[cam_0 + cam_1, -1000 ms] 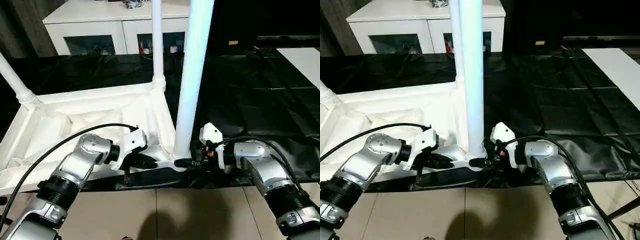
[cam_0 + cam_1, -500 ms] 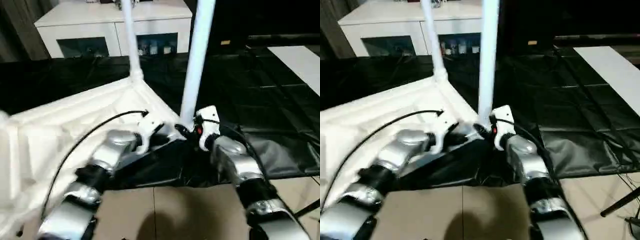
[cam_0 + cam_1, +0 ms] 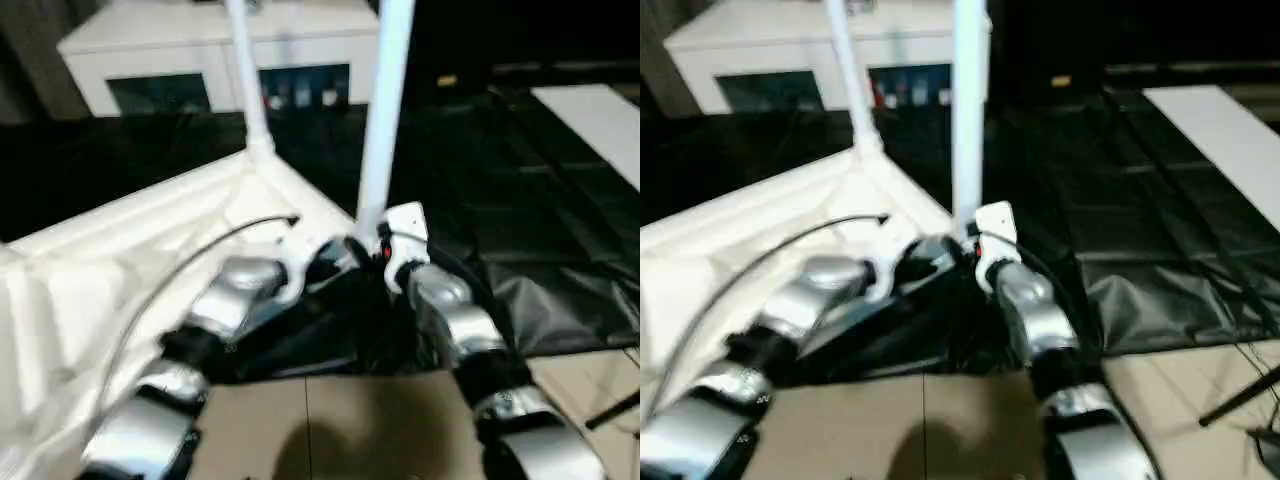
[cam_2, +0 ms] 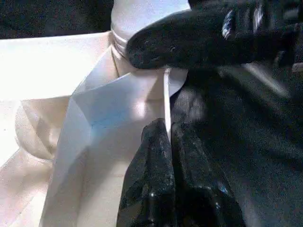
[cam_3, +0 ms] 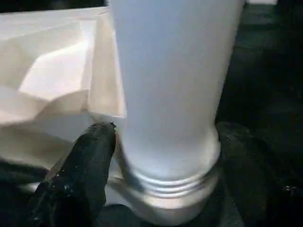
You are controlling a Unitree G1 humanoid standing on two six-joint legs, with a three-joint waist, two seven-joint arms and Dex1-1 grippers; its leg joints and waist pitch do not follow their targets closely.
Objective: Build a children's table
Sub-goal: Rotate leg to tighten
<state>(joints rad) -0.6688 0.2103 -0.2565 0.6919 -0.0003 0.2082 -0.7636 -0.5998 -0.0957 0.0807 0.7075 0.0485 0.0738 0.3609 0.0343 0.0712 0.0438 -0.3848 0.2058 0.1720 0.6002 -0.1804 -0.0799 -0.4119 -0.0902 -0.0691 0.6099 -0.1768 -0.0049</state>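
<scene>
Since a second ago the tabletop (image 3: 120, 260) has swung round: its near corner, which lay square to me, now points off to my right, and both my forearms have closed in on it from either side. The near leg (image 3: 385, 110) stands upright in that corner's socket, and a second leg (image 3: 243, 75) rises from the far corner behind it.

My left fingers (image 4: 165, 189) are pressed together on the thin upright edge of the tabletop, just beside the near leg's base; the edge runs up between them in the left wrist view. My right fingers (image 5: 80, 184) are spread wide to either side of the near leg's threaded foot, one close against its side by the tabletop wall, the other on its far side over the black sheet (image 3: 540, 210). I cannot tell whether they bear on the leg.

The tabletop lies underside up on the black sheet, spreading away from the near leg on my left. On my right of the near leg the sheet lies open and wrinkled, its edge meeting tan floor tiles (image 3: 340, 430) just below my forearms. Well beyond the far leg stands a white cabinet (image 3: 150, 50).
</scene>
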